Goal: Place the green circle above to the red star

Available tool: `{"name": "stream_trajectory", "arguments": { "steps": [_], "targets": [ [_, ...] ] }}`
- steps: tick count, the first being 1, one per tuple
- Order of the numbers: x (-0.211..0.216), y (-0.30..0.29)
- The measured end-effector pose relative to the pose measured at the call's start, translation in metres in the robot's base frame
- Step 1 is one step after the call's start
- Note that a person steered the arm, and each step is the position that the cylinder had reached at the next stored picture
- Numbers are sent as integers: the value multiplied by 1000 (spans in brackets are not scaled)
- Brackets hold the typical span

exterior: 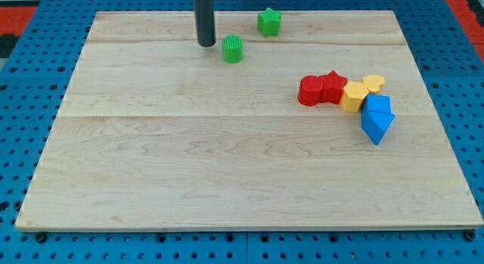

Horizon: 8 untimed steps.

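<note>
The green circle stands near the board's top, left of centre. My tip is just left of it, a small gap apart. The red star lies at the view's right, in a cluster, lower than and right of the green circle. A red round block touches the star's left side.
A green star sits at the top, up and right of the green circle. A yellow hexagon and yellow heart lie right of the red star, with two blue blocks below them. The wooden board rests on a blue pegboard.
</note>
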<state>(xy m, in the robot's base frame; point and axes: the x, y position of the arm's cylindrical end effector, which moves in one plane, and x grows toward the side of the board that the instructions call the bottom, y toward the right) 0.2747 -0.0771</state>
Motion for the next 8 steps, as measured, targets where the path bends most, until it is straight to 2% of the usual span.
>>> {"name": "stream_trajectory", "arguments": {
  "steps": [1, 2, 4, 5, 6, 7, 8],
  "targets": [
    [1, 3],
    [17, 52],
    [2, 117],
    [27, 170],
    [35, 191],
    [10, 191],
    [6, 211]
  ]
}}
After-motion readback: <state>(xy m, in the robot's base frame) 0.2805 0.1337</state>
